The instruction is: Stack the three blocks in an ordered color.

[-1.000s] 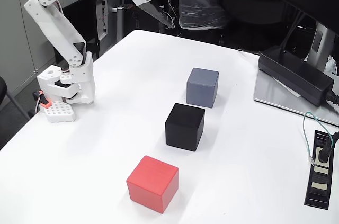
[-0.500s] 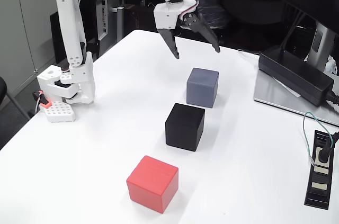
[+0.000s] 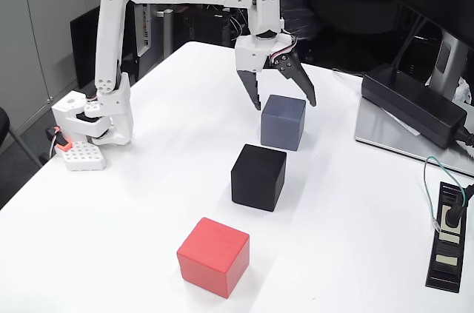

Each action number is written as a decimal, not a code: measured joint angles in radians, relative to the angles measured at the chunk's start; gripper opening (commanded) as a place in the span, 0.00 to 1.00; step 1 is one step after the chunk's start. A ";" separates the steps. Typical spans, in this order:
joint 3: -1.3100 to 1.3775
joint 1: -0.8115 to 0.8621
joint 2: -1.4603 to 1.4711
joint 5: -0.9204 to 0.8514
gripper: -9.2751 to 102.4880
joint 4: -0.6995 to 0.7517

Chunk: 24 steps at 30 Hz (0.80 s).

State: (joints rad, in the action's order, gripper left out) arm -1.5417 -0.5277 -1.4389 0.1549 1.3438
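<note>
Fixed view: jaws spread wide, straddling top rear of blue-grey block, far end of row with black block and red block on surface. Step: grasp approach. Next you lower, then close.

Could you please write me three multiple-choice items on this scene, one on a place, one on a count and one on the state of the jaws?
1. In the fixed view, which cube lies nearest the gripper?
A. red cube
B. black cube
C. blue-grey cube

2. How many cubes stand on another cube?
A. none
B. one
C. two

3. How do the jaws stand?
A. shut on a cube
B. open, holding nothing
C. shut, empty

Answers:
1 C: the gripper hangs over the blue-grey cube.
2 A: it, the black cube and the red cube each sit apart on the white table.
3 B: both fingers are spread wide above the cube's top.
</note>
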 measured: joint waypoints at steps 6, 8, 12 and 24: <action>0.000 0.000 0.057 0.000 0.41 -0.003; 0.000 0.000 0.060 0.000 0.41 -0.006; 0.000 0.002 0.063 0.000 0.36 -0.006; 0.011 0.002 0.061 0.000 0.09 0.000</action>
State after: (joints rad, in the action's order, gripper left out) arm -1.5309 -0.5262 -1.3775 0.1549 1.3438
